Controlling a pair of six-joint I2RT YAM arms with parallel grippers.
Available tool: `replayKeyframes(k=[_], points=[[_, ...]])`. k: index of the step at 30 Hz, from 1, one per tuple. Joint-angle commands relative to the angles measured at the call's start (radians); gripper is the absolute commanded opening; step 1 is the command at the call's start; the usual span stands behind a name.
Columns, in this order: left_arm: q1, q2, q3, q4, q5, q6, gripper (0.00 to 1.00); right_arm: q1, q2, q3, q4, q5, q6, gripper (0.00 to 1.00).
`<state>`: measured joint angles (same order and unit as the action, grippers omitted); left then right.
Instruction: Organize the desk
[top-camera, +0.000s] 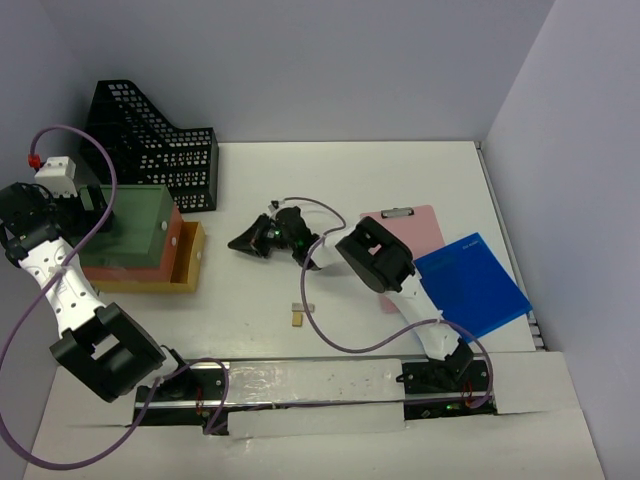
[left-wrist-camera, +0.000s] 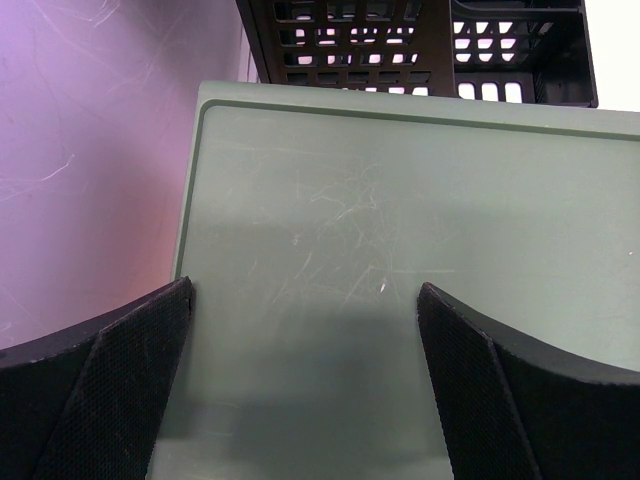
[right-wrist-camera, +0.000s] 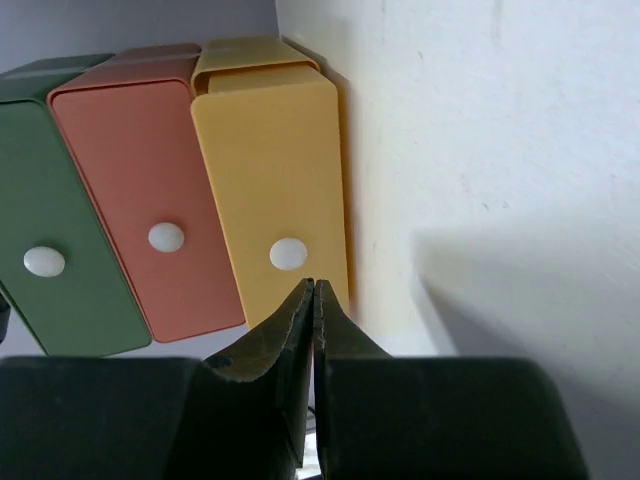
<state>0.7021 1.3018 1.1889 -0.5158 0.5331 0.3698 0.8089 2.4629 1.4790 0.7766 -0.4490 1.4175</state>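
Drawers in three colours, two claws, one desk.
Your left gripper (left-wrist-camera: 305, 300) is spread wide above the green drawer (left-wrist-camera: 400, 220), gripping nothing; your right gripper (right-wrist-camera: 313, 290) is pinched shut and empty, its tips facing the yellow drawer (right-wrist-camera: 270, 170). Three drawers are stacked, with the salmon drawer (right-wrist-camera: 140, 170) in the middle, each with one white knob. The desk (top-camera: 400, 180) lies under everything and carries one black mesh file rack (top-camera: 150, 140), one pink clipboard (top-camera: 415, 228), one blue folder (top-camera: 475, 285) and one small tan piece (top-camera: 298, 318).
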Motion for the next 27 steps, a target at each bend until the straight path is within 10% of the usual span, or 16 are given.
replayKeyframes(k=[1, 17, 27], points=[[0.001, 0.042, -0.040, -0.217, -0.016, -0.040, 0.99, 0.000, -0.154, -0.030, -0.034, -0.033, -0.184, 0.17], [0.002, 0.031, 0.055, -0.263, 0.021, -0.034, 0.99, 0.128, -0.699, -0.147, -1.141, 0.493, -1.358, 0.63], [0.001, -0.011, 0.070, -0.286, 0.015, -0.027, 0.99, 0.205, -0.789, -0.286, -1.138, 0.433, -1.421, 0.68]])
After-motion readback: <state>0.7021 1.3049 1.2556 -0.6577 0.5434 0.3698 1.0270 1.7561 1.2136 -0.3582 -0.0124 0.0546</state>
